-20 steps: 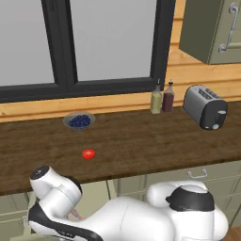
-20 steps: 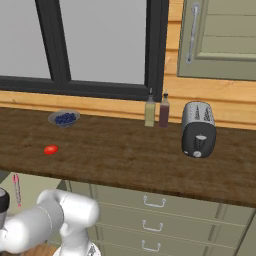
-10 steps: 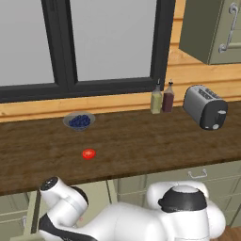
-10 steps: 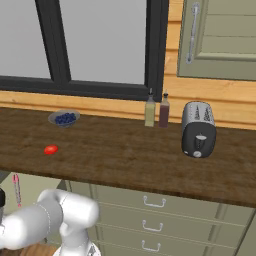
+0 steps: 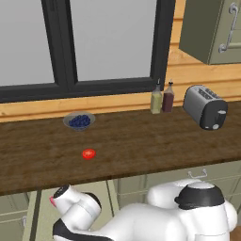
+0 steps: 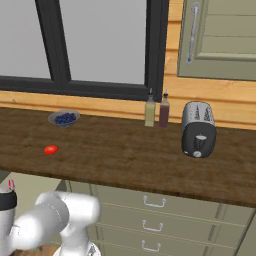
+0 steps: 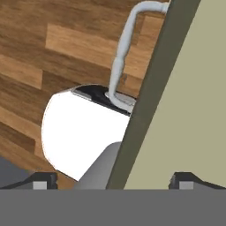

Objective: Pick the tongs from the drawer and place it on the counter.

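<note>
In the hand view my gripper [image 7: 114, 180] is open, its two dark fingertips [image 7: 44, 180] wide apart. Between them rises the dark edge of the pale olive-beige drawer [image 7: 190, 97], slanting up to the right. A grey metal bar handle [image 7: 125, 48] curves off that edge over the wood floor. The tongs' pink tips show beside my arm in both base views. The dark brown counter [image 5: 141, 141] [image 6: 125, 155] runs across both base views. My arm reaches down below the counter's front edge at the left, where a pale drawer surface [image 6: 35, 182] shows.
On the counter lie a small red tomato [image 5: 88, 153] [image 6: 50, 149], a bowl of blueberries [image 5: 79, 121] [image 6: 64, 118], two bottles [image 5: 162, 99] [image 6: 156, 110] and a toaster [image 5: 205, 107] [image 6: 198, 129]. Narrow drawers with bar handles [image 6: 155, 201] sit below. A wall cabinet [image 5: 212, 28] hangs upper right.
My arm's wrist has sunk lower below the counter's front edge and shifted slightly right in the left base view. Nothing on the counter has moved.
</note>
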Tool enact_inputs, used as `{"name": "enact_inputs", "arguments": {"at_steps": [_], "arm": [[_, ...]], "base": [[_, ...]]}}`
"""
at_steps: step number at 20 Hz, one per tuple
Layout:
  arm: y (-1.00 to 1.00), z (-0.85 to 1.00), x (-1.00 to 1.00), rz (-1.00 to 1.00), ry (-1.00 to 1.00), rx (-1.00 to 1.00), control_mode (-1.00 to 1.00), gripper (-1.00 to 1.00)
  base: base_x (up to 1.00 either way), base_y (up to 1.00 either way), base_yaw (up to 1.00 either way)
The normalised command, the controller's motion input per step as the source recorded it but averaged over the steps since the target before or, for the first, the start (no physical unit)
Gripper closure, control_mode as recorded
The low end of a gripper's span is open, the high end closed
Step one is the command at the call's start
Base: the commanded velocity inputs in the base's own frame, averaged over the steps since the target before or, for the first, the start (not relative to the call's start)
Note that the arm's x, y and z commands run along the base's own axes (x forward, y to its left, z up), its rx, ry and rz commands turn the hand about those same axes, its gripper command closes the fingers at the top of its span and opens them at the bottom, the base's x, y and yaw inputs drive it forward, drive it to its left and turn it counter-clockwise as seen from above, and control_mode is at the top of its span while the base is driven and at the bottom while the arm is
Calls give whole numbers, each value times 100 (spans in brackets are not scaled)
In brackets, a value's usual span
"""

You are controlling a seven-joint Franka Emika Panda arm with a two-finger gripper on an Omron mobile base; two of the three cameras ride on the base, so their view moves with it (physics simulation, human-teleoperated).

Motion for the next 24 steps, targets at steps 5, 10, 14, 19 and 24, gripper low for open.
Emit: {"name": "enact_inputs", "arguments": {"at_steps": [5, 10, 14, 19, 24], "arm": [[-100, -16, -100, 3, 2, -5, -100, -100], [-41, 73, -77, 0, 0, 1, -100, -100], [30, 100, -12, 8, -3, -2, -100, -100], [95, 100, 0, 22, 0, -22, -100, -100], [92, 73, 0, 11, 4, -36, -100, -100]], "base": [[0, 0, 0], [0, 0, 0], [0, 0, 0], [0, 0, 0], [0, 0, 0]]}}
